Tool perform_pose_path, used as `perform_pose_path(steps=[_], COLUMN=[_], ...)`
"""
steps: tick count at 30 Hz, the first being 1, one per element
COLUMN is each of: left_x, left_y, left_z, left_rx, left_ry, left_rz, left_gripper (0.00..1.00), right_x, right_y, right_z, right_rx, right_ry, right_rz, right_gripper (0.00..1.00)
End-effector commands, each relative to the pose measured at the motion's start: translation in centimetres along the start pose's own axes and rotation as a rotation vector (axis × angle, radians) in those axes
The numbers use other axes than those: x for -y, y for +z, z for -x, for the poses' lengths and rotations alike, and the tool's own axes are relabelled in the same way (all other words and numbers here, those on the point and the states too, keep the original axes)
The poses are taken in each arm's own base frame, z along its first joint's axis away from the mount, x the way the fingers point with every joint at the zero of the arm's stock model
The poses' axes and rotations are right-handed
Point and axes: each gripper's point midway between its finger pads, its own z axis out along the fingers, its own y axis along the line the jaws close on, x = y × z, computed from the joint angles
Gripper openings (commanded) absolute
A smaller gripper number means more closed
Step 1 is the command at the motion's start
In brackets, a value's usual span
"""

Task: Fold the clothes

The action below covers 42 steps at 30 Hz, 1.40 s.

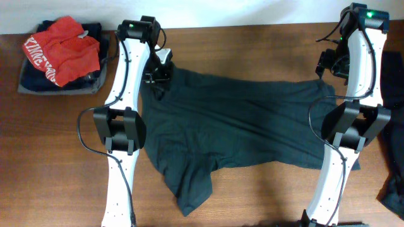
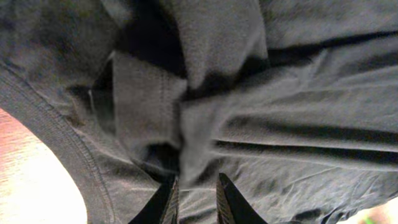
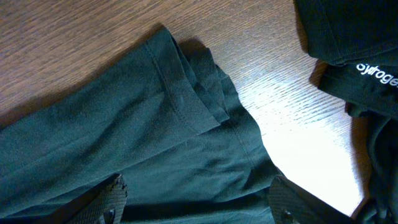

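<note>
Overhead looks straight down; wrist cameras hover close over shirt (image 1: 240, 120)

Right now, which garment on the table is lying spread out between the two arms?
The dark green T-shirt. The only other garments clearly in view are the red garment and the dark stack under it, bunched in the far left corner, and the black garment at the right edge.

The dark green shirt (image 1: 240, 126) is looking like soft, matt knit cloth, creasing loosely, its stitched hem showing clearly in the right wrist view. The table (image 1: 265, 195) is showing brown wood grain with a light sheen, glaring white in one patch beside that hem. The red garment (image 1: 63, 47) is reading as matt cloth carrying white print. The arm shells (image 1: 120, 69) are gleaming as smooth white plastic. The fingers (image 3: 107, 198) of the right gripper (image 3: 199, 200) are looking dark, matt and rough-textured
</note>
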Motion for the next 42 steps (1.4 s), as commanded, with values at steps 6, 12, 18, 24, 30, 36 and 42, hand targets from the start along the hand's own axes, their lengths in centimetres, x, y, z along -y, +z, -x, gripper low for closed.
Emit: perform_pose_path(steps=[6,12,18,24,30,36,42], left_x=[-0.4,-1.2,-1.0,-1.0,-0.8,-0.8,-0.8], left_y=[-0.6,-0.6,-0.9,-0.8,-0.9,-0.8,-1.1], left_z=[-1.1,0.1,3.4,3.6,4.5,4.4,5.5], left_rx=[-0.026,0.025,0.158,0.160,0.197,0.193,0.235], left_ry=[-0.008,0.028,0.091,0.092,0.149,0.152,0.248], left_rz=[0.009,0.049,0.051,0.051,0.055,0.056,0.068], left_gripper=[0.25,0.49,0.49,0.52,0.51,0.38,0.52], right_x=[0.4,-0.1,-0.8,-0.8,-0.8,-1.7,-1.6], right_y=[-1.6,-1.4,-1.2,-1.0,-0.6,0.0,0.1], right_z=[0.7,2.4,3.4,3.1,2.9,2.4,2.2], right_rx=[0.057,0.122,0.155,0.139,0.123,0.091,0.082], right_ry=[0.016,0.025,0.029,0.026,0.024,-0.035,-0.036], right_rz=[-0.001,0.015,0.048,0.046,0.042,0.084,0.082], right_gripper=[0.99,0.99,0.99,0.99,0.99,0.99,0.99])
